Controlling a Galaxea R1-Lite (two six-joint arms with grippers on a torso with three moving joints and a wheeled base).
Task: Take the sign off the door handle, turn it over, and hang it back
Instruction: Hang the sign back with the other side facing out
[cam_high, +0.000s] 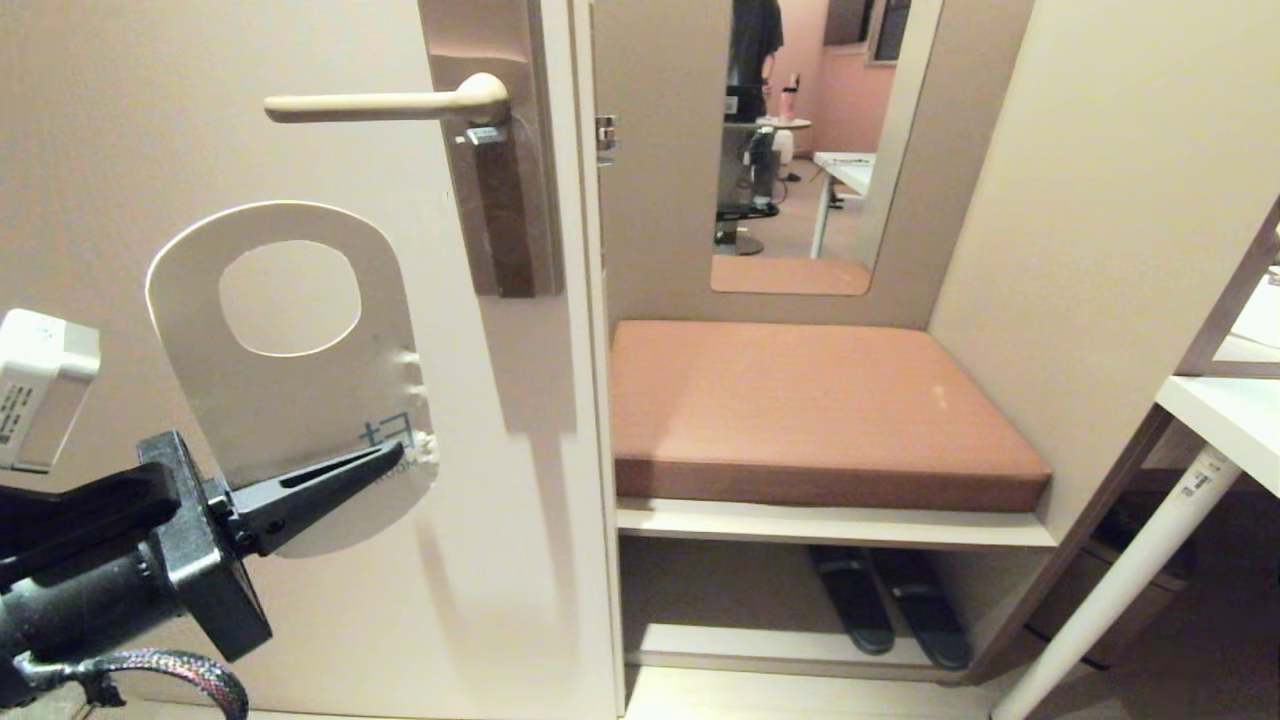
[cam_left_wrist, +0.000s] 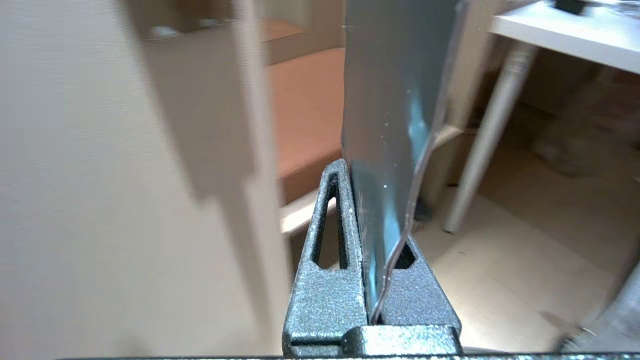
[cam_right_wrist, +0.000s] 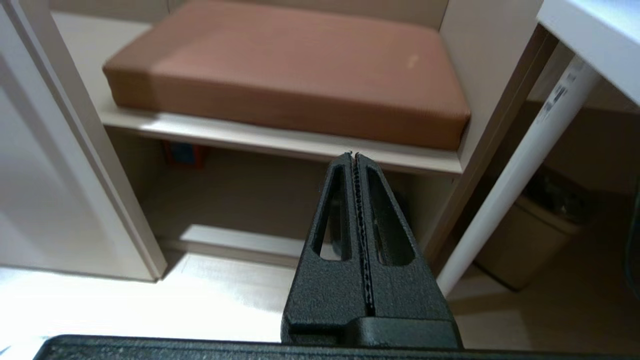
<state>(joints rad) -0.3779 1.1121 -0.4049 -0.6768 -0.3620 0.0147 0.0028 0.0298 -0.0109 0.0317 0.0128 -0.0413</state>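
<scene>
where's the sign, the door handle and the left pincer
sign (cam_high: 300, 395): head view, on the pale card face below the oval hole.
door handle (cam_high: 380, 104): head view, on the middle of the cream lever.
left pincer (cam_high: 395, 455): head view, at its fingertips, shut on the card's lower edge.

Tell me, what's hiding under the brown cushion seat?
Below the brown cushion sits its pale shelf, and in the open space beneath lie two dark slippers side by side on the floor board. The back corners of that space are shadowed, but a small red-and-blue item shows in the left one.
</scene>
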